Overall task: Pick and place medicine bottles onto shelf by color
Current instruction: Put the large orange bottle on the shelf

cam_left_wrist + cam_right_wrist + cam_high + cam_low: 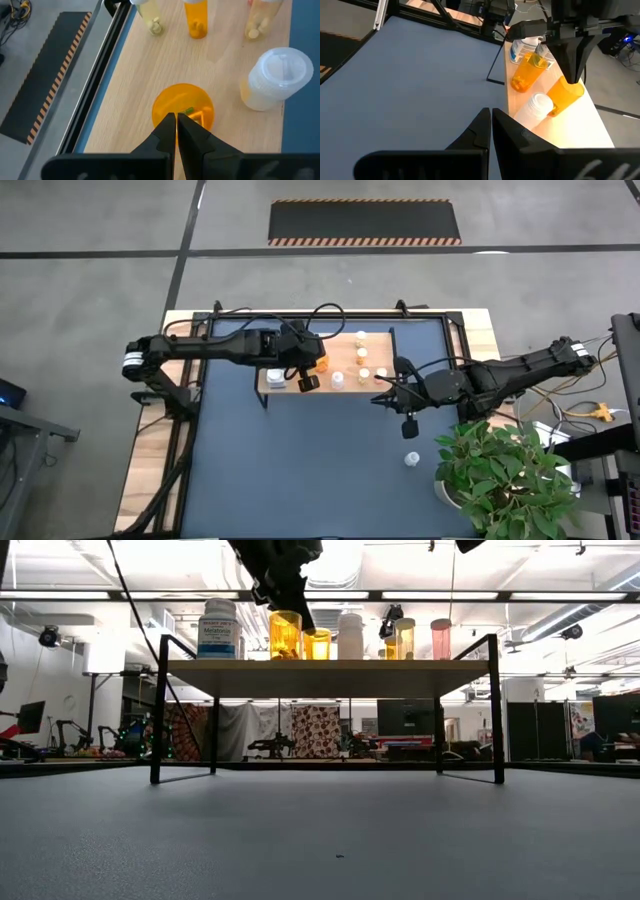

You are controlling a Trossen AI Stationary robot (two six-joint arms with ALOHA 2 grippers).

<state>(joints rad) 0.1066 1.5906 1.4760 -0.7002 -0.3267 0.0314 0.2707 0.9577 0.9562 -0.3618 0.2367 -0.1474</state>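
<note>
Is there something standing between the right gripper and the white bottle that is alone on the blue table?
Nothing visible: bare tabletop separates the shut right gripper from the lone white bottle; the plant stands beside.

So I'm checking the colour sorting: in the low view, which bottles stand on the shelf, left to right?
White labelled bottle → uncapped orange bottle → another orange bottle → plain white bottle → pale amber bottle → pink bottle.

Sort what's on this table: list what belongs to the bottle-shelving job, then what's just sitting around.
Job:
- shelf
- orange bottle under the shut left gripper
- other bottles on the shelf, e.g. white bottle
- lone bottle on the blue tabletop
- right gripper, shut, off the shelf

Lying about:
- potted plant
</note>
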